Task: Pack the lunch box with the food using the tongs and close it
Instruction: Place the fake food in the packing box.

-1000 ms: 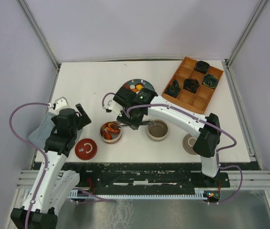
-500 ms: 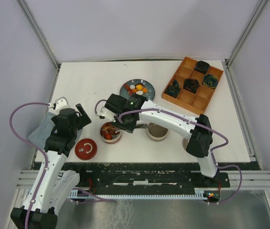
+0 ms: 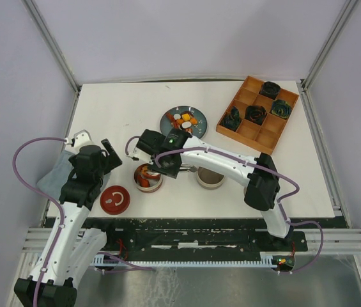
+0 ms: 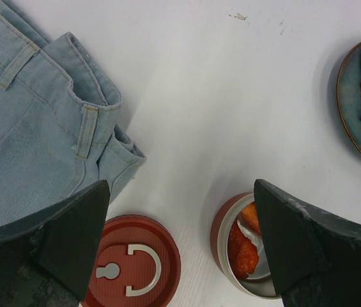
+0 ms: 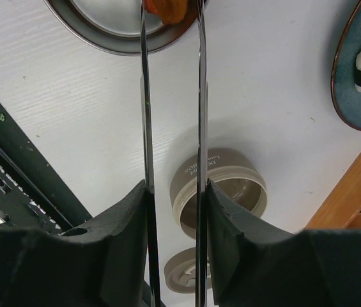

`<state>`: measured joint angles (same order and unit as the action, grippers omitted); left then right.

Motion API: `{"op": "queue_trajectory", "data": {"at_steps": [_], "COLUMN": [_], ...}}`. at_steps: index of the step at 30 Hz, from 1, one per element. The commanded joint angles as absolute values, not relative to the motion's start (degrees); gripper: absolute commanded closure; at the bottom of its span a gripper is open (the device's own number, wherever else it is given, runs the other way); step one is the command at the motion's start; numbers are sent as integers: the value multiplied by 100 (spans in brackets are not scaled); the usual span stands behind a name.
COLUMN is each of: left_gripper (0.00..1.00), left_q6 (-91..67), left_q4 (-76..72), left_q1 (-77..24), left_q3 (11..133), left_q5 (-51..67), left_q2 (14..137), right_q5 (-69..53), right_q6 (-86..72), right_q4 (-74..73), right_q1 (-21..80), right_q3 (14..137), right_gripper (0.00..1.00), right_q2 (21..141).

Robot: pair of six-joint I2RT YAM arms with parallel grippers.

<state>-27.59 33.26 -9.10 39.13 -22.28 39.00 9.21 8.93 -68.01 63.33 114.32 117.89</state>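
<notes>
My right gripper (image 3: 165, 165) (image 5: 174, 188) is shut on the silver tongs (image 5: 200, 96). Their two arms reach over the red lunch box (image 3: 148, 178) (image 5: 107, 35). An orange piece of food (image 5: 164, 7) sits between the tong tips above the box's steel inside; whether it is pinched I cannot tell. Orange and red food (image 4: 243, 246) lies in the box. More food (image 3: 184, 118) stays on the dark plate (image 3: 169, 118) behind. The red lid (image 3: 115, 199) (image 4: 129, 265) lies left of the box. My left gripper (image 3: 97, 152) (image 4: 180, 198) hangs open above lid and box, holding nothing.
Folded jeans (image 3: 55, 174) (image 4: 33, 128) lie at the left edge. A beige pot (image 3: 211, 176) (image 5: 231, 192) stands right of the box, with its lid (image 5: 186, 276) nearer me. An orange divided tray (image 3: 257, 131) with dark coiled rosettes sits at the back right.
My right arm has come down and turned a little, keeping the tongs over the red box. The left arm has stayed still.
</notes>
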Motion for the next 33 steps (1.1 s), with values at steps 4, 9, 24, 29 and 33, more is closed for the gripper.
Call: {"op": "queue_trajectory", "data": {"at_steps": [4, 9, 24, 29, 33], "left_gripper": [0, 0, 0, 0, 0], "left_q6": [-2762, -2760, -2760, -2760, -2760], "left_q4": [3099, 3101, 3099, 3103, 3102], "left_q1": [-890, -888, -898, -896, -891], "left_q3": [3955, 3955, 3955, 3955, 3955], "left_q5": [-2250, -2237, -2227, -2236, -2242], "left_q2": [3861, 3870, 3865, 3869, 3867], "right_q5": [1184, 1172, 971, 1114, 1423], "right_q6": [982, 984, 846, 703, 405], "right_q4": [-6716, -6702, -6339, -6244, -6116], "right_q1": [6383, 6385, 6389, 6380, 6246], "right_q3": [11666, 11695, 11497, 11463, 11480], "right_gripper": [52, 50, 51, 51, 51], "right_q2": [11833, 11775, 11231, 11106, 10846]}}
